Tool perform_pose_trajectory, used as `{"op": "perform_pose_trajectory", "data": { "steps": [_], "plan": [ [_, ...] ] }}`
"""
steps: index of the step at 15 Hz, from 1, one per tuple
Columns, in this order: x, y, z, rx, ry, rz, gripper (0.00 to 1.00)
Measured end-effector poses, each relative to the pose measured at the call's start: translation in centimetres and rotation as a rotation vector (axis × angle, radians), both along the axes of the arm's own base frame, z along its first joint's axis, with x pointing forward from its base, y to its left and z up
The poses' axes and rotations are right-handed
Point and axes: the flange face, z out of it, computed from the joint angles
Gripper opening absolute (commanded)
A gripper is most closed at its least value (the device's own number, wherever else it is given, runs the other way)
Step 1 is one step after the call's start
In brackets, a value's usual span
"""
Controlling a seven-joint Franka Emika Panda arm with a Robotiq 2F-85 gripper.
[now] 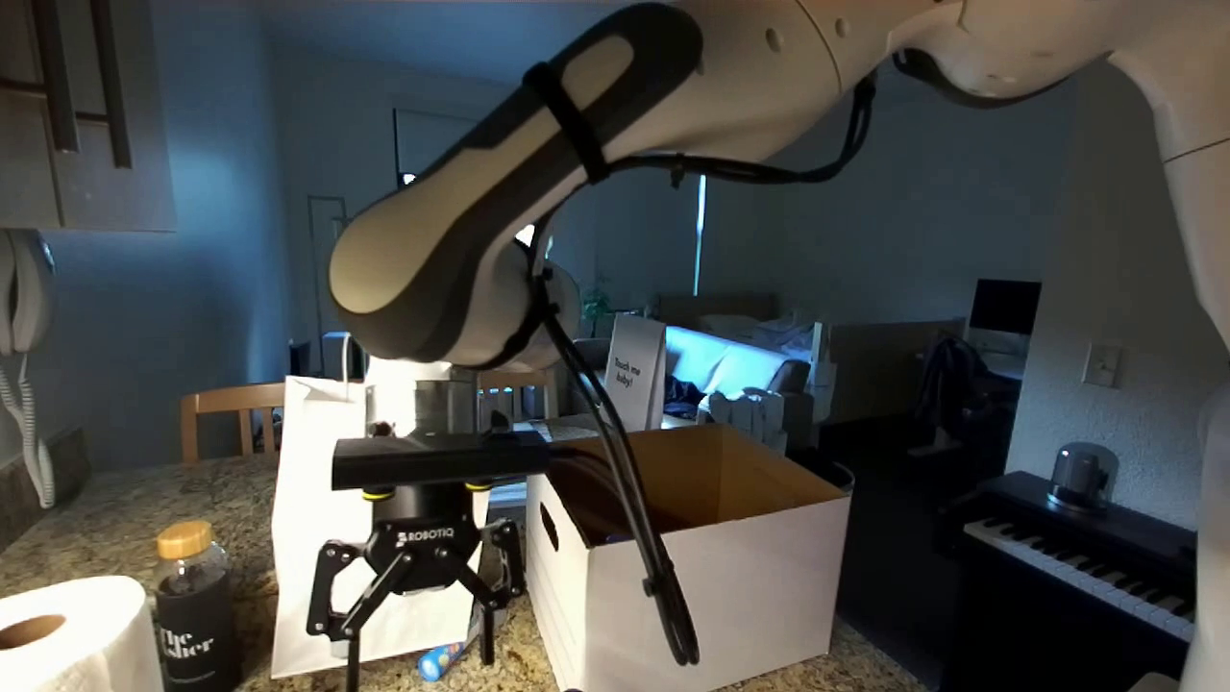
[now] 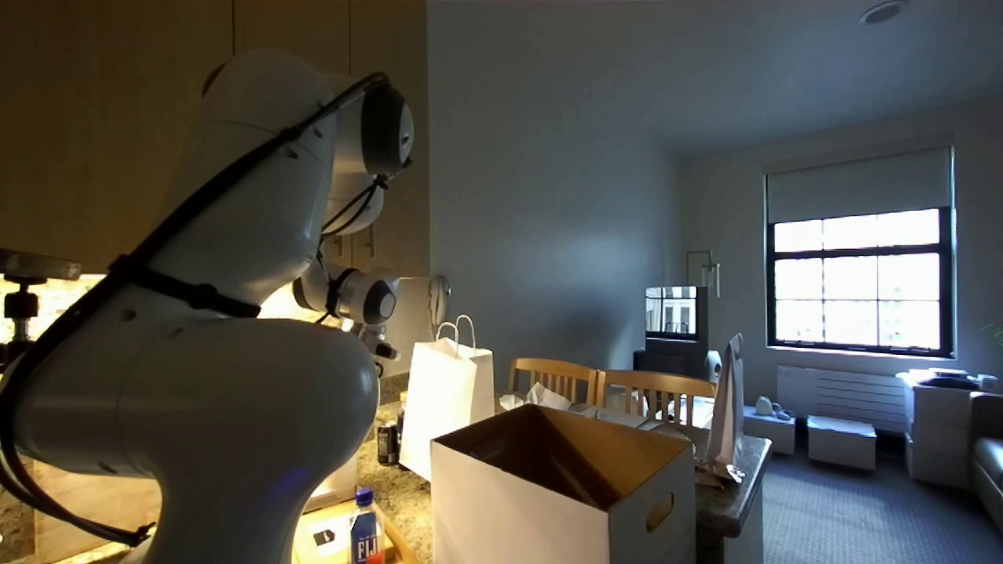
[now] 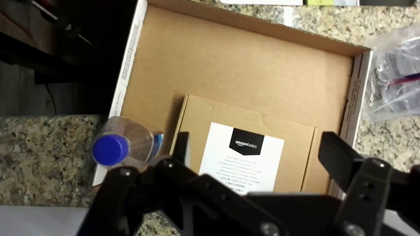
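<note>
My gripper (image 3: 257,152) is open and empty, its fingers wide apart above a flat brown amazonbasics box (image 3: 292,144) with a white label. That box lies in a shallow cardboard tray (image 3: 242,59). A clear bottle with a blue cap (image 3: 110,149) stands in the tray's corner, left of the fingers in the wrist view. The bottle (image 2: 366,533) and tray (image 2: 403,548) also show in an exterior view, where the arm hides most of the gripper. In an exterior view the open gripper (image 1: 420,654) hangs in front of a white paper bag (image 1: 317,538), with a blue item (image 1: 442,661) behind it.
A tall open white box (image 1: 711,605) stands beside the gripper; it shows also in an exterior view (image 2: 517,509). A dark bottle with a wooden cap (image 1: 197,615) and a paper roll (image 1: 86,634) stand at left. A clear plastic bag (image 3: 397,72) lies beside the tray.
</note>
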Motion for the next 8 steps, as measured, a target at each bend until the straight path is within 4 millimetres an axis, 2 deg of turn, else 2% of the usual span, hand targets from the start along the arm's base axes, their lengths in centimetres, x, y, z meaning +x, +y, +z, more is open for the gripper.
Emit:
{"op": "perform_pose_trajectory", "data": {
  "steps": [4,8],
  "plan": [
    [-2.7,-2.7,0.2,0.003,-0.059,-0.133,1.0],
    [-4.5,-5.3,1.6,-0.024,-0.058,-0.218,1.0]
  ]
}}
